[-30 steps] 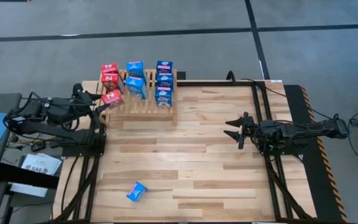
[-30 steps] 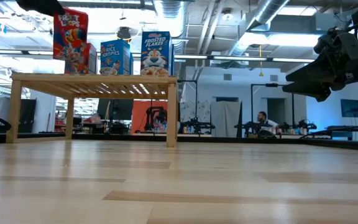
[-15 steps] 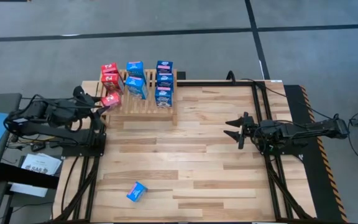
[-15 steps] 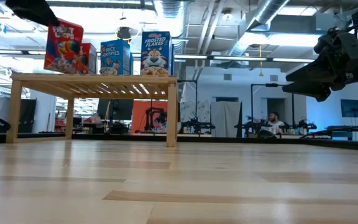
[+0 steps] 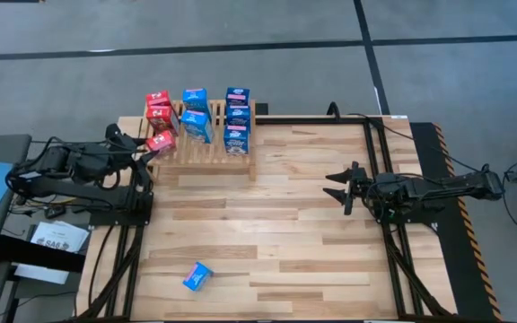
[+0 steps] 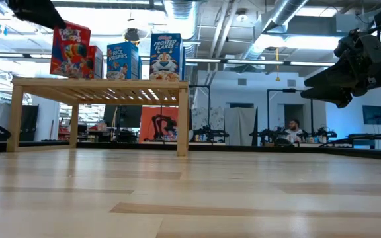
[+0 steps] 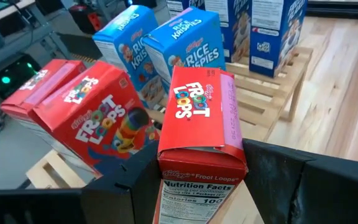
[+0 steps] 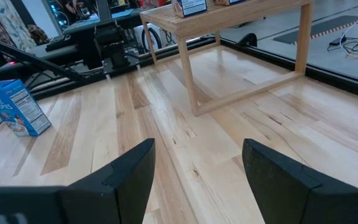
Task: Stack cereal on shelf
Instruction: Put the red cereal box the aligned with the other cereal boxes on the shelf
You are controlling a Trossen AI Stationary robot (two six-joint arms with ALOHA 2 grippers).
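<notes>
Froot Loops box (image 7: 197,130) clamped in left gripper (image 7: 197,186), resting tilted on left end of shelf (image 5: 214,151), near other red boxes (image 5: 158,108). Placing step in hand. Next: release. Right gripper (image 5: 341,187) parked at right, jaws apart, empty. One blue box (image 5: 197,276) standing on near table, well apart.

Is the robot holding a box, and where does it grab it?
Yes. The left gripper holds a red Froot Loops box by its two sides near one end. The right gripper is open and holds nothing.
</notes>
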